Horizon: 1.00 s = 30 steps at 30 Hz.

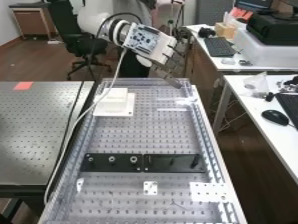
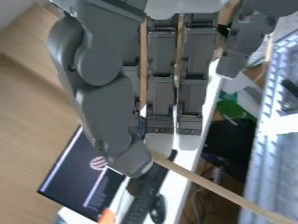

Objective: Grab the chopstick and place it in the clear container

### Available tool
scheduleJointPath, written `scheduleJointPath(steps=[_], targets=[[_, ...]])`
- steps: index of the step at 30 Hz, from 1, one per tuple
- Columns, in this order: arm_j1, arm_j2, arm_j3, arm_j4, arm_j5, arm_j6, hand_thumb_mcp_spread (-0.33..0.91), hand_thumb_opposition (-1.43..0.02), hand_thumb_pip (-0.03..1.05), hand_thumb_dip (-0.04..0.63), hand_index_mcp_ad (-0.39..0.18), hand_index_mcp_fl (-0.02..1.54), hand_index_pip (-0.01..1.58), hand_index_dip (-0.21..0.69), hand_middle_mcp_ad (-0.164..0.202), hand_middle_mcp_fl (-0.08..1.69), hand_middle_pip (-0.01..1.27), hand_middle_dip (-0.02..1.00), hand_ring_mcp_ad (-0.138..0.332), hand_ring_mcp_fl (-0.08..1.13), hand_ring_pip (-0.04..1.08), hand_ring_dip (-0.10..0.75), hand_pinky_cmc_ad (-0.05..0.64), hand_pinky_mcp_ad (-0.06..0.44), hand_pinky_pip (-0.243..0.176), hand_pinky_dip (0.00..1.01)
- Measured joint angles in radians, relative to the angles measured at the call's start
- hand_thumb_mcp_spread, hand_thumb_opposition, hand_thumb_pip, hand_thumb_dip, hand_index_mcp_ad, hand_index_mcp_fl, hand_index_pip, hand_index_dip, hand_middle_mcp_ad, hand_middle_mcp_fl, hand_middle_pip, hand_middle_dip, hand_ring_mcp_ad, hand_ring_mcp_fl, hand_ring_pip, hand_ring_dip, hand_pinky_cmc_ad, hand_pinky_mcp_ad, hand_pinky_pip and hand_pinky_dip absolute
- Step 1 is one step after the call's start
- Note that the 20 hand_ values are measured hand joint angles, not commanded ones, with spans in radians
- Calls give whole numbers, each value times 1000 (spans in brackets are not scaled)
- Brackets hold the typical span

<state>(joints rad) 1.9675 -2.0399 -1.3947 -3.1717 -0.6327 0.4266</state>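
Note:
The hand [image 1: 166,62] is in the air above the bench's far end in the high view, slanting down. In the wrist view, the hand [image 2: 106,100] has its thumb bent in beside its fingers. A pale wooden chopstick [image 2: 219,189] runs out slantwise from the thumb's tip, its near end pinched there and the contact partly hidden. The chopstick slants down toward the bench's far right corner. A clear plastic shape [image 1: 148,83] with see-through edges is at the bench's far end, just under the hand; I cannot tell whether it is the container.
On the perforated bench [image 1: 133,137] stands a white block [image 1: 114,102] at the far left. A black strip with fittings [image 1: 112,162] crosses the middle, and a white plate [image 1: 208,192] lies near right. Desks with a keyboard [image 1: 219,46] and a mouse [image 1: 275,117] flank the right side.

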Motion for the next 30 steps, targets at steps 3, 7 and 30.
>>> scheduleJointPath(steps=[3, 7, 30], targets=[[21, -30, 31, -75, 26, 51, 730, -1035, 497, 309, -51, 838, 1037, 113, 51, 1052, 545, 756, 44, 972, 94, 574, 309, 267, 66, 176], [37, -73, 75, -180, 44, 130, 730, -1035, 497, 309, -51, 838, 1037, 113, 51, 1052, 545, 756, 44, 972, 94, 578, 309, 278, 66, 178], [42, -299, 416, -642, 64, 274, 688, -1065, 497, 309, -73, 888, 1000, 127, 52, 1070, 543, 724, 35, 1025, 84, 572, 328, 281, 65, 213]])
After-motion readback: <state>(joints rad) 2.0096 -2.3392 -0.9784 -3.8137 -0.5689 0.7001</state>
